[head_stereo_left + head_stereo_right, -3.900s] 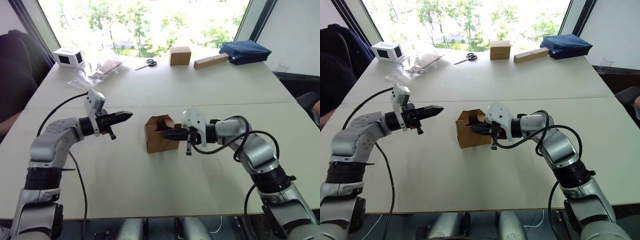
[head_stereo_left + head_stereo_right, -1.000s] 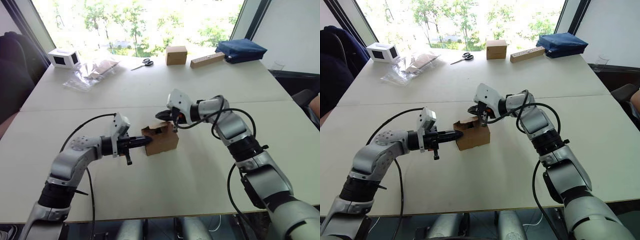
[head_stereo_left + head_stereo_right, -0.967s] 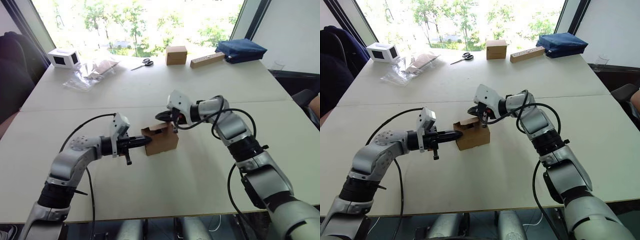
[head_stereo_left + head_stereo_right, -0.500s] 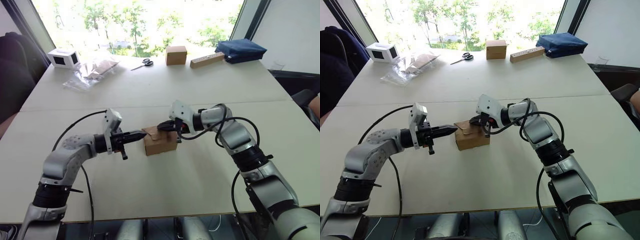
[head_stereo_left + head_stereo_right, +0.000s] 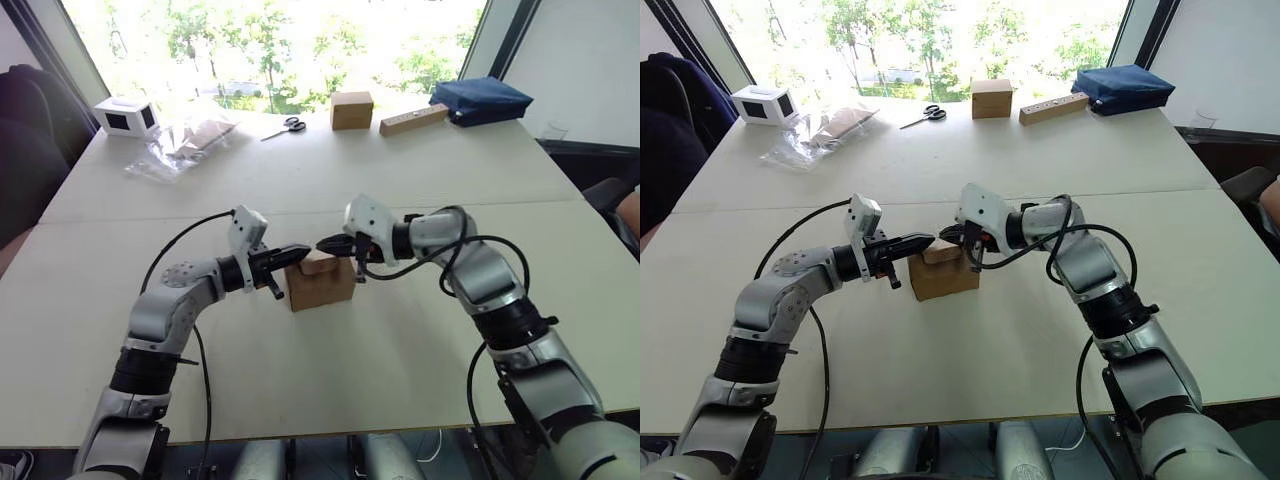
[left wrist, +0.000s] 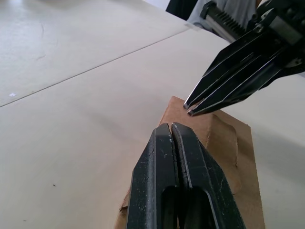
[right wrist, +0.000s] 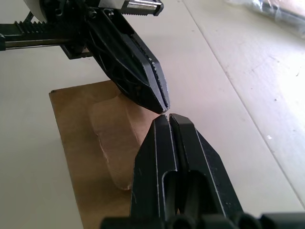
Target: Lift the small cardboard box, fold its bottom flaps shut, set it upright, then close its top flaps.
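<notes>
The small cardboard box (image 5: 321,283) stands upright on the desk (image 5: 400,180), bottom presumably folded, its top flaps (image 6: 215,138) lying nearly flat with the tuck edge apparently untucked, while just above it the left pincer (image 5: 298,253) and right pincer (image 5: 326,243), both clenched empty, meet tip to tip.

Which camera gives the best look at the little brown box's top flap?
The right wrist view: the top flaps lie flat on the small cardboard box, seen from close above. The left wrist view shows them partly; the head views show them small, between both end effectors.
</notes>
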You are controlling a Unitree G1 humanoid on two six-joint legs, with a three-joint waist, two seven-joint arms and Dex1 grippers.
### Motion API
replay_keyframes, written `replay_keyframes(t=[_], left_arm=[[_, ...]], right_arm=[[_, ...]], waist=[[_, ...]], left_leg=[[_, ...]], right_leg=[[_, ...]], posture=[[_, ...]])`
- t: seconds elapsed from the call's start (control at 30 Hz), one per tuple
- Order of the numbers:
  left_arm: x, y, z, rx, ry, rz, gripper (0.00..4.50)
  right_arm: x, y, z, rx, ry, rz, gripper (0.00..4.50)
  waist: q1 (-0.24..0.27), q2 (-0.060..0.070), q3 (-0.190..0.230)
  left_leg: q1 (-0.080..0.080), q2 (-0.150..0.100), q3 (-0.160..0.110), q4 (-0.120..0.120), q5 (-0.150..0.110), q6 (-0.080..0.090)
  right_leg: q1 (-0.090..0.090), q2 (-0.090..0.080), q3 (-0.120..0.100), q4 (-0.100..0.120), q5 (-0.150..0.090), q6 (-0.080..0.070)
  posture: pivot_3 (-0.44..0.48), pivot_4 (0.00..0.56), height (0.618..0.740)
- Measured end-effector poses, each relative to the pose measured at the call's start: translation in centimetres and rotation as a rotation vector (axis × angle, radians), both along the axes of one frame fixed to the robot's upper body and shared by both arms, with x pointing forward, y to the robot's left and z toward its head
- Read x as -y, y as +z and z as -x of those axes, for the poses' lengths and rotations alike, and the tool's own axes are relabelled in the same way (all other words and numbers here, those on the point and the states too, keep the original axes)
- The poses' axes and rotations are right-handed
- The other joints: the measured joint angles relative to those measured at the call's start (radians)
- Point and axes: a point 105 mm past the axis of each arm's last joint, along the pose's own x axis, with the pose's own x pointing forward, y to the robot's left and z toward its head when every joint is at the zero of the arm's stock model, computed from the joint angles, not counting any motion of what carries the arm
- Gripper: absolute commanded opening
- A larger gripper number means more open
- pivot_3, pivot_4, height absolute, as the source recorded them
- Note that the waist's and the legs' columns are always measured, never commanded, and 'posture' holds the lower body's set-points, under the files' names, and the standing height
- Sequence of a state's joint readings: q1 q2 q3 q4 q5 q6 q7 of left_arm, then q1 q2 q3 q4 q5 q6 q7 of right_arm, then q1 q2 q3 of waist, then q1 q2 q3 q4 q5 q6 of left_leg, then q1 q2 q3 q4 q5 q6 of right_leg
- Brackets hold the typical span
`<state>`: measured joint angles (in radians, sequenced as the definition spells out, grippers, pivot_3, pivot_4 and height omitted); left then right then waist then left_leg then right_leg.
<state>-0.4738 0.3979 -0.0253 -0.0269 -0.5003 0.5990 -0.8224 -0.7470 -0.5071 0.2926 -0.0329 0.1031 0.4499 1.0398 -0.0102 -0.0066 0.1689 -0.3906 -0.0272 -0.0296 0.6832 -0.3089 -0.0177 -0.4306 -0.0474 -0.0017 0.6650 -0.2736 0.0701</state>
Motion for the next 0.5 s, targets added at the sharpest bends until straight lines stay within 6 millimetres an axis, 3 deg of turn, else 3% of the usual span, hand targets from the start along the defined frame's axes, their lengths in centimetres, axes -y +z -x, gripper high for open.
replay_keyframes(t=[0.27,0.5], left_arm=[[0.2,-0.1,0.0,-0.005,0.001,0.006,0.03],[-0.3,-0.4,0.0,-0.016,0.017,0.008,0.03]], right_arm=[[0.1,-0.7,3.0,-0.008,0.076,0.026,0.0],[-0.4,-1.4,3.1,0.004,0.082,0.056,0.0]], waist=[[-0.002,0.0,0.0],[-0.001,0.0,0.0]], left_leg=[[0.0,0.0,0.0,0.0,0.0,0.0],[0.0,0.0,0.0,0.0,0.0,0.0]], right_leg=[[0.0,0.0,0.0,0.0,0.0,0.0],[0.0,0.0,0.0,0.0,0.0,0.0]], posture=[[0.0,0.15,0.74],[0.0,0.15,0.74]])
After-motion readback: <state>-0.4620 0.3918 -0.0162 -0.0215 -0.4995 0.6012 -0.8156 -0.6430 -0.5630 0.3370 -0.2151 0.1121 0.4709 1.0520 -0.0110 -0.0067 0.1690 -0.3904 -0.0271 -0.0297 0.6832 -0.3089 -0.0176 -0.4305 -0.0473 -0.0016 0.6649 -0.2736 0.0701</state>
